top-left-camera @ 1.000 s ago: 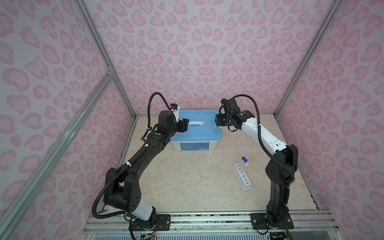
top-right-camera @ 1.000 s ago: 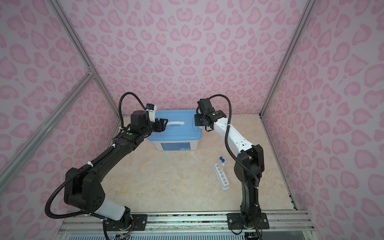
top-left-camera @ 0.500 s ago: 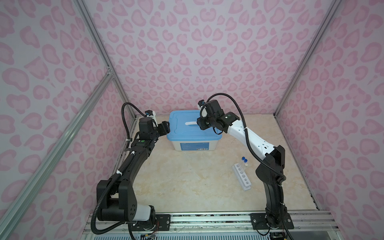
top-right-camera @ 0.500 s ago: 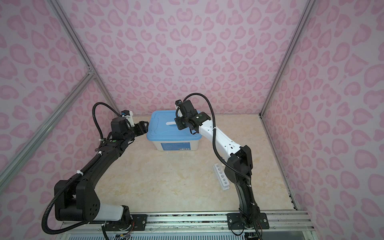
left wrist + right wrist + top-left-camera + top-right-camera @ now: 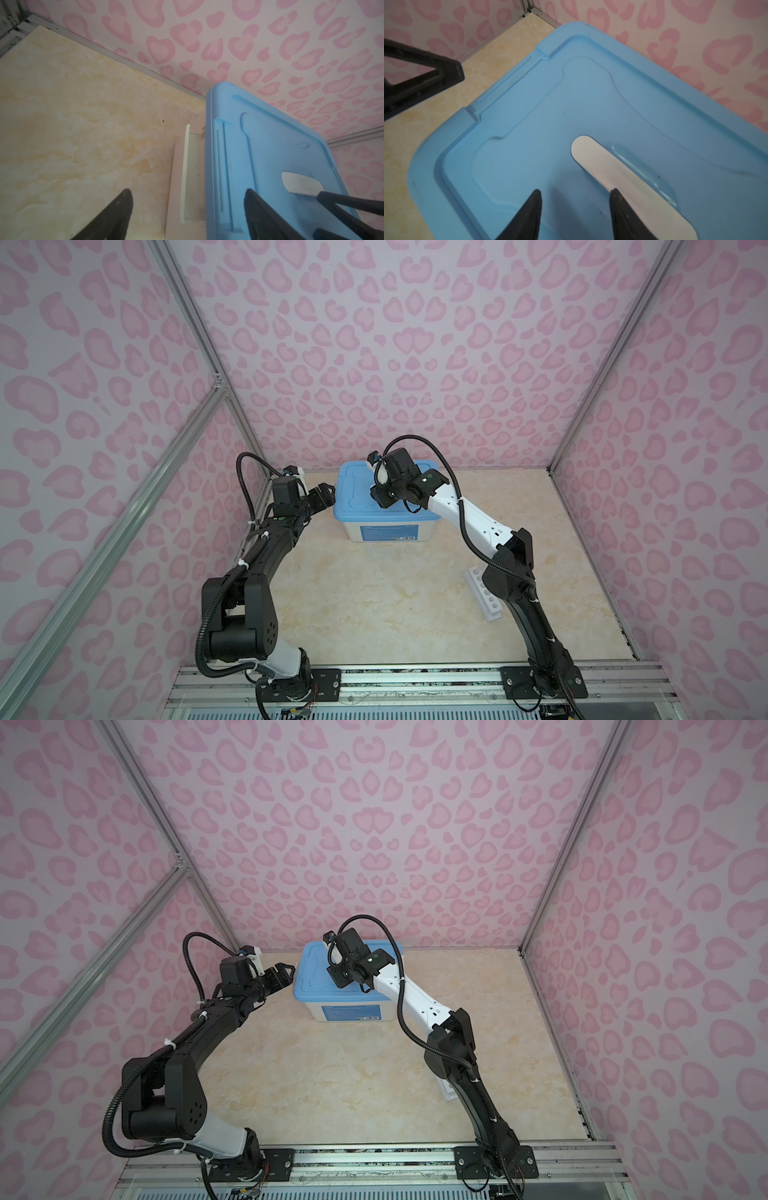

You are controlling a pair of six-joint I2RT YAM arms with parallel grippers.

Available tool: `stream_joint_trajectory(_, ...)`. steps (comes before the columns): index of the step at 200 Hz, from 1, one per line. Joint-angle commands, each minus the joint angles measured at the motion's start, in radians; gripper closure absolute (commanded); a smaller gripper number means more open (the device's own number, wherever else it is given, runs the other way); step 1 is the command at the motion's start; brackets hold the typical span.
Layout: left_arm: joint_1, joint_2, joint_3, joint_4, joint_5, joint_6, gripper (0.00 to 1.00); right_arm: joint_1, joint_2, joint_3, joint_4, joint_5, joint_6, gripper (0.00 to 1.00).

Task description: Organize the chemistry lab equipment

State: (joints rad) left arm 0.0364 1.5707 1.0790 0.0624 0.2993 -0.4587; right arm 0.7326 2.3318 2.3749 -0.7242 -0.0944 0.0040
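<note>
The white six-hole rack (image 5: 485, 600) lies on the table at the right, partly behind my right arm; in a top view only a sliver of the rack (image 5: 445, 1091) shows. My left gripper (image 5: 329, 497) (image 5: 286, 973) (image 5: 188, 190) is open wide at the left end of the big bin, its jaws straddling the lid edge and white side latch (image 5: 185, 176). My right gripper (image 5: 379, 499) (image 5: 338, 977) (image 5: 575, 190) is open just above the blue lid (image 5: 357, 481) (image 5: 550, 124), beside the white handle (image 5: 623, 180), with nothing between its jaws.
The white bin (image 5: 386, 533) with the blue lid (image 5: 311, 977) stands against the back wall, left of centre. One of my left fingers (image 5: 425, 76) shows in the right wrist view beyond the lid's corner. The pink side walls and a metal rail close in the table.
My left gripper has pulled off the lid to the bin's left end and opened wider. My right gripper has swung from the bin's right end to over the lid's middle.
</note>
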Motion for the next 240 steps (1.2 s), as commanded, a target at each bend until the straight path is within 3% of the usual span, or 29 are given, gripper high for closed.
stream_joint_trajectory(1,0.002,0.037,0.019,0.047,0.069,0.013,0.13,0.003,0.022,0.003,-0.018,-0.005,-0.022,0.46)
stream_joint_trajectory(100,0.002,0.147,0.080,0.053,0.215,0.024,0.12,0.003,0.058,-0.005,-0.021,-0.017,-0.025,0.45)
stream_joint_trajectory(182,0.002,0.171,0.082,0.050,0.259,0.021,0.25,0.004,0.034,-0.067,0.003,-0.020,-0.002,0.45)
stream_joint_trajectory(240,0.002,0.143,0.075,0.038,0.267,0.036,0.44,0.003,0.036,-0.083,0.019,-0.021,0.011,0.45)
